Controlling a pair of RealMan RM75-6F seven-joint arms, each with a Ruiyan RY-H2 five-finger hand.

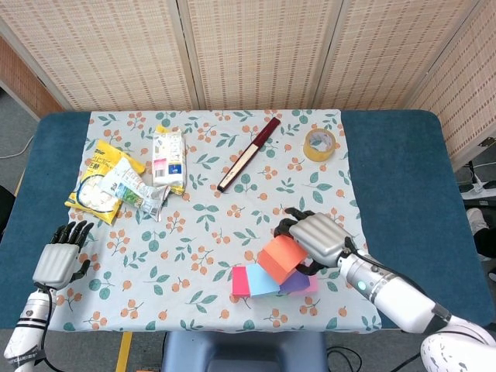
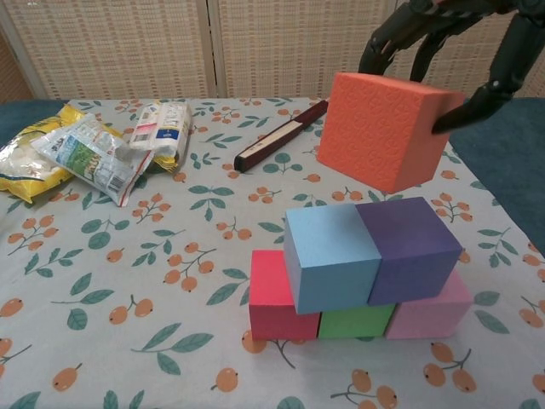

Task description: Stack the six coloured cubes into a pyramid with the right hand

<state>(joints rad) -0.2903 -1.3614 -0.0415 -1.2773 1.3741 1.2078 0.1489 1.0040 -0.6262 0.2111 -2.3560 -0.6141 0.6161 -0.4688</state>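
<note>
My right hand (image 1: 319, 239) (image 2: 451, 51) grips an orange cube (image 1: 282, 258) (image 2: 387, 130) and holds it tilted in the air just above the stack. The stack sits near the table's front edge: a red cube (image 2: 274, 298), a green cube (image 2: 356, 320) and a pink cube (image 2: 434, 311) in the bottom row, with a light blue cube (image 2: 330, 256) (image 1: 260, 280) and a purple cube (image 2: 409, 245) on top. My left hand (image 1: 58, 258) rests at the front left edge, off the cloth, fingers apart and holding nothing.
Snack bags (image 1: 116, 182) (image 2: 85, 153) lie at the left of the flowered cloth. A dark red folded fan (image 1: 249, 153) (image 2: 283, 135) lies at the back centre, and a yellow tape roll (image 1: 320, 144) at the back right.
</note>
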